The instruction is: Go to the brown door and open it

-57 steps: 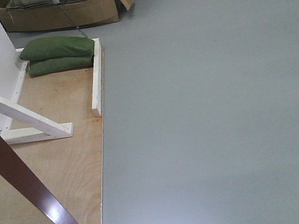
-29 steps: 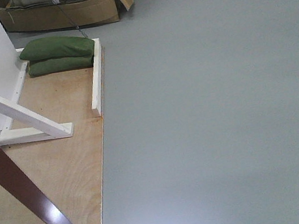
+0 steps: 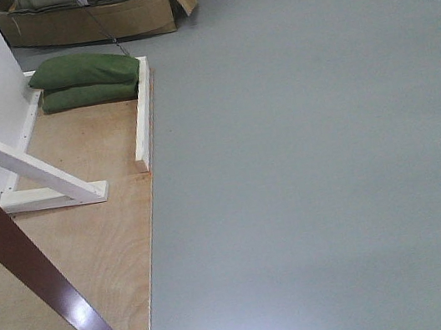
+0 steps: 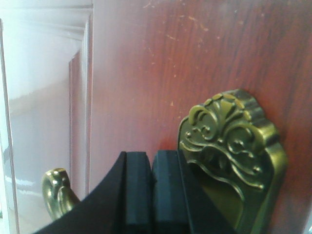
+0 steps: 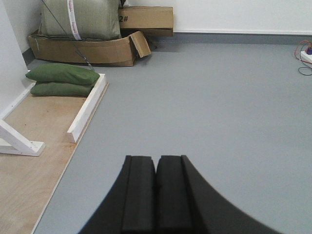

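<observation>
Reddish-brown wood fills the left wrist view. The door (image 4: 195,58) stands right in front of the left gripper (image 4: 152,195), whose fingers are pressed together on nothing, just beside the door's brass backplate (image 4: 234,161). The right gripper (image 5: 156,195), also closed and empty, hangs well away from the door over grey floor (image 5: 219,97). Opening seems under way, and the next move likely calls for a steady push. Past the door's edge stand a white brace (image 3: 26,168) and green bags (image 3: 83,78), which could limit the swing.
</observation>
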Controlling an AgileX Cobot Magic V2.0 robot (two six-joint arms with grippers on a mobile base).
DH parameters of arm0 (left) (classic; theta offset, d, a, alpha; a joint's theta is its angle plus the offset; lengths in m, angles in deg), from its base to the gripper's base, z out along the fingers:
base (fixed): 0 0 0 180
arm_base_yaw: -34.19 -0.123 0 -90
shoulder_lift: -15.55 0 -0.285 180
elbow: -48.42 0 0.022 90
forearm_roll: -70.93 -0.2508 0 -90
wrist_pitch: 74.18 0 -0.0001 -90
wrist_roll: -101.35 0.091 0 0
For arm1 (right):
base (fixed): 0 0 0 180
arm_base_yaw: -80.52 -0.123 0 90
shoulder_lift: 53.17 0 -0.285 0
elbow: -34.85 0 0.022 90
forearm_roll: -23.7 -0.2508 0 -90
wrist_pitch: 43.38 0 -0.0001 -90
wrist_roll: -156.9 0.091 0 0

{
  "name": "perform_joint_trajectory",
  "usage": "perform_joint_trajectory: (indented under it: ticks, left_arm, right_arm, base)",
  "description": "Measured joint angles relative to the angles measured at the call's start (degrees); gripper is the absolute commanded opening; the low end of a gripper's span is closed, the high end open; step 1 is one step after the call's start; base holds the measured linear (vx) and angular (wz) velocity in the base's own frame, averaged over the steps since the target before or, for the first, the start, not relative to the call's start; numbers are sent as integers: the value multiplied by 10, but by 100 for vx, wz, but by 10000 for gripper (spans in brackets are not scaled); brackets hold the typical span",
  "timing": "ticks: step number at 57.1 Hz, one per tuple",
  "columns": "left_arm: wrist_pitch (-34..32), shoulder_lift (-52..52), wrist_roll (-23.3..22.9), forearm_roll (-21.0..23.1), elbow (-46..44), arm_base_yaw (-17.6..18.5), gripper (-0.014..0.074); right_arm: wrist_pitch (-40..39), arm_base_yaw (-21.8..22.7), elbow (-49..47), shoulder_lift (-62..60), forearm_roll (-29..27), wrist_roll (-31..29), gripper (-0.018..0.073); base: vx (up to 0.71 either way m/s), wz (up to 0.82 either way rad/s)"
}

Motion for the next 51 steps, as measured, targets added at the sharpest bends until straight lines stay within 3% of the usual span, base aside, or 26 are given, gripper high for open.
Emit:
perform_joint_trajectory:
  ticks: [26, 51]
  left_arm:
    - [54, 1, 0, -4, -1, 0, -6]
    - [61, 1, 0, -4, -3, 0, -6]
  right_arm:
    - [0, 0, 0, 0, 0, 0, 0]
    - [0, 0, 0, 0, 0, 0, 0]
  base:
    - [0, 0]
    - [0, 0]
